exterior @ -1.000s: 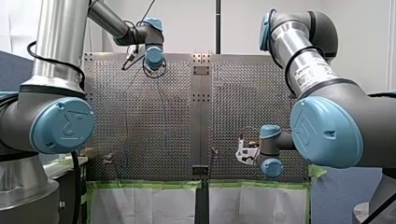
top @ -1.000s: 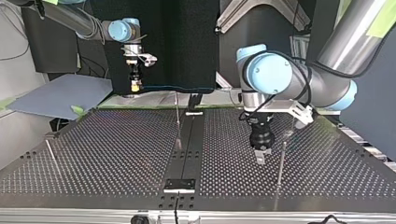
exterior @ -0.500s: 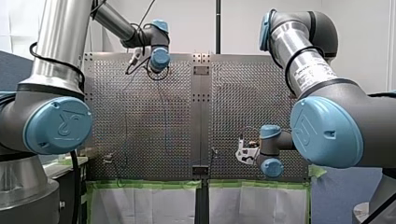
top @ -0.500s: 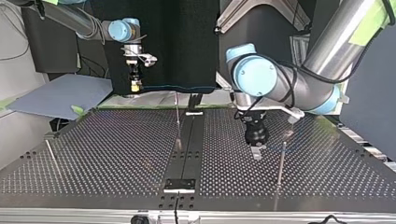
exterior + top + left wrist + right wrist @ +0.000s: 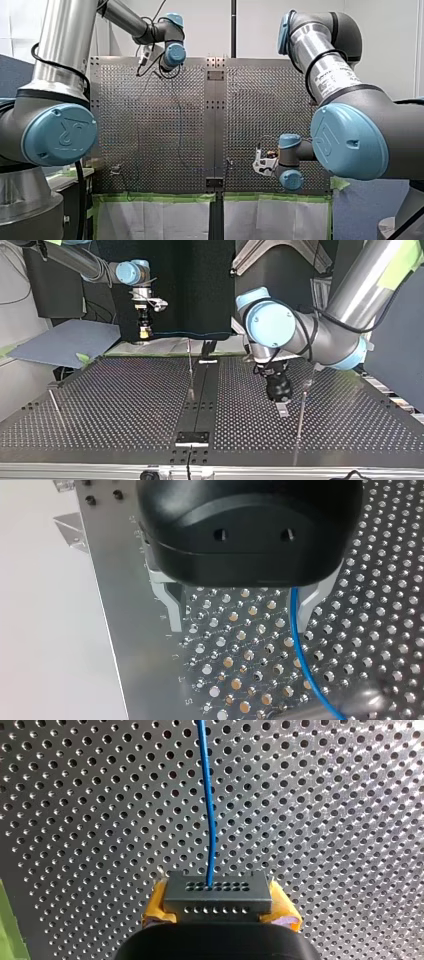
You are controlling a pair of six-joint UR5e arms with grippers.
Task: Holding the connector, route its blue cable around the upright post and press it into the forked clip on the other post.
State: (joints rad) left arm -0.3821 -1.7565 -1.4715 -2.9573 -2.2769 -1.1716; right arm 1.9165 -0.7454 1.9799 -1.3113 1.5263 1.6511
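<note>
Right gripper: yellow pads clamped on grey connector, over perforated table. Blue cable exits connector face, runs straight ahead. Left gripper: metal fingers spread apart, gripping nothing; cable passes just inside one finger. Top view: left gripper low over table, just beside thin upright post.
</note>
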